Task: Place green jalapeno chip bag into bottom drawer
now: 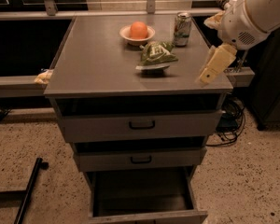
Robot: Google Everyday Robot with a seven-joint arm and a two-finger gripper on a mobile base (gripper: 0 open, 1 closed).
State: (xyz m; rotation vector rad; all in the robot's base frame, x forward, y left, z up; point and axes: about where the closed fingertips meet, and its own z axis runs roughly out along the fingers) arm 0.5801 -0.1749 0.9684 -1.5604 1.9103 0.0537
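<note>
The green jalapeno chip bag [156, 55] lies on the grey cabinet top [98, 64], right of centre, in front of the bowl. My gripper [213, 65], pale yellow on a white arm, hangs over the cabinet top's right edge, to the right of the bag and apart from it. It holds nothing that I can see. The bottom drawer [147, 216] is pulled open below the two upper drawers, and its inside looks empty.
A pale bowl holding an orange [138, 31] stands behind the bag. A green-and-silver soda can [182, 22] stands to the bowl's right. The two upper drawers [141, 125] are slightly out. Cables [231, 120] lie on the floor at right, a black bar [30, 185] at left.
</note>
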